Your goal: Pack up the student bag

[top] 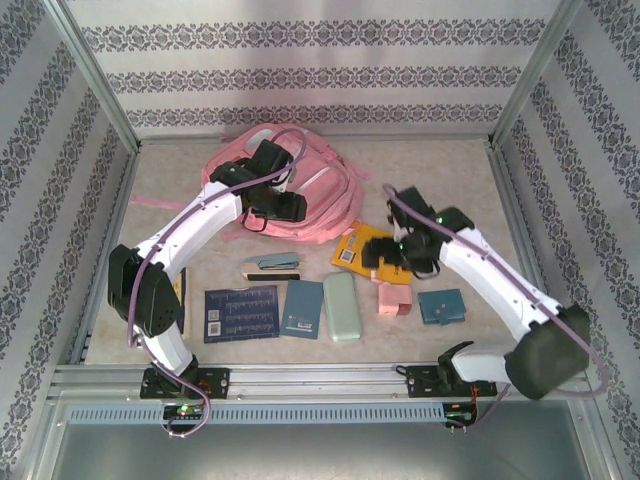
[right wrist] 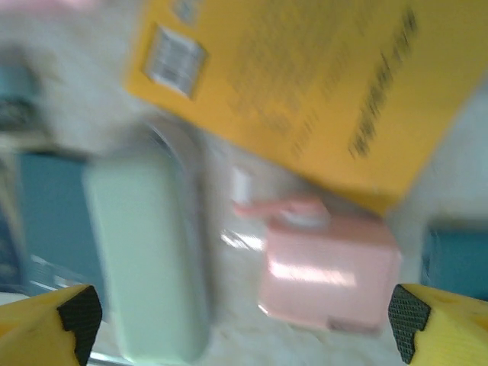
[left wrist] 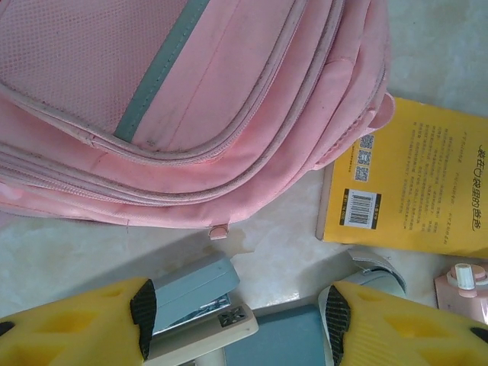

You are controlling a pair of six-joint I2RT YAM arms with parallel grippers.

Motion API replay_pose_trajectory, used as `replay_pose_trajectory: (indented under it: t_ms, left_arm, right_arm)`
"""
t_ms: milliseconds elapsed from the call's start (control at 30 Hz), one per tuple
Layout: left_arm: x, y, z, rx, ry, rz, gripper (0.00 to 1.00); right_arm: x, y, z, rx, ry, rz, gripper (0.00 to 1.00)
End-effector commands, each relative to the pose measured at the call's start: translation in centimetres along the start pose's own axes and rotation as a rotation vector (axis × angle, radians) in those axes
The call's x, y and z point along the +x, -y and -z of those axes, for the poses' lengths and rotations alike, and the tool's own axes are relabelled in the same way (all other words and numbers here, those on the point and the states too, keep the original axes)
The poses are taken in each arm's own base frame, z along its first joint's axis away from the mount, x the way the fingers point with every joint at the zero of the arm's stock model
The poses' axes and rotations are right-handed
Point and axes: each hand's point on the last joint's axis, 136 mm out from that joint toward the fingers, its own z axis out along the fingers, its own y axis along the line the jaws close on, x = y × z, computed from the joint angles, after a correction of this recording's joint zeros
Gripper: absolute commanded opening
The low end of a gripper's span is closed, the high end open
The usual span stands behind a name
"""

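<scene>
Across the far worktop (top: 440, 180), found the student bag (top: 300, 190) lying flat, seemingly zipped; judged nothing packed. Saw yellow book (left wrist: 412, 183), stapler (left wrist: 191, 293), green case (top: 342, 305), pink box (right wrist: 328, 271) loose nearby. Noted left claw (left wrist: 236, 316) released above the bag, right claw (right wrist: 244, 313) released above the pink box.

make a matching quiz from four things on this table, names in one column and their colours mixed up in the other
Things:
1. backpack
2. book
3. case
4. wallet

Colours:
a. mint green
b. teal
c. pink
d. yellow

Pairs: 1-c, 2-d, 3-a, 4-b
</scene>
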Motion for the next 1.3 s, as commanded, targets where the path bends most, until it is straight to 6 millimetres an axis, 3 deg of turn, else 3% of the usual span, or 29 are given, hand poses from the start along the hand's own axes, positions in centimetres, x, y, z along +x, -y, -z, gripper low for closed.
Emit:
replay_pose_trajectory:
  t_ms: [0, 67, 467, 967, 1200, 1267]
  left_arm:
    - [0.0, 0.4, 0.0, 0.022, -0.018, 0.008, 0.62]
    - [0.4, 0.5, -0.2, 0.027, -0.030, 0.011, 0.62]
    - [1.9, -0.1, -1.0, 0.017, -0.065, 0.038, 0.61]
    - [1.3, -0.3, -1.0, -0.006, -0.054, 0.032, 0.61]
    - [-0.8, -0.4, -1.4, -0.040, -0.023, 0.000, 0.61]
    - [-1.8, -0.4, -1.7, -0.052, -0.012, -0.012, 0.61]
  right_arm:
    - [3.2, 2.6, -1.8, 0.119, -0.064, 0.022, 0.98]
    - [3.8, 2.9, -2.8, 0.121, -0.064, -0.013, 0.98]
    - [3.6, 3.9, -5.5, 0.146, -0.025, -0.022, 0.98]
    - [4.3, 5.1, -9.1, 0.248, -0.116, -0.065, 0.97]
    - [3.9, 4.3, -8.7, 0.210, -0.084, -0.062, 0.71]
    - [3.9, 4.2, -8.3, 0.200, -0.073, -0.061, 0.68]
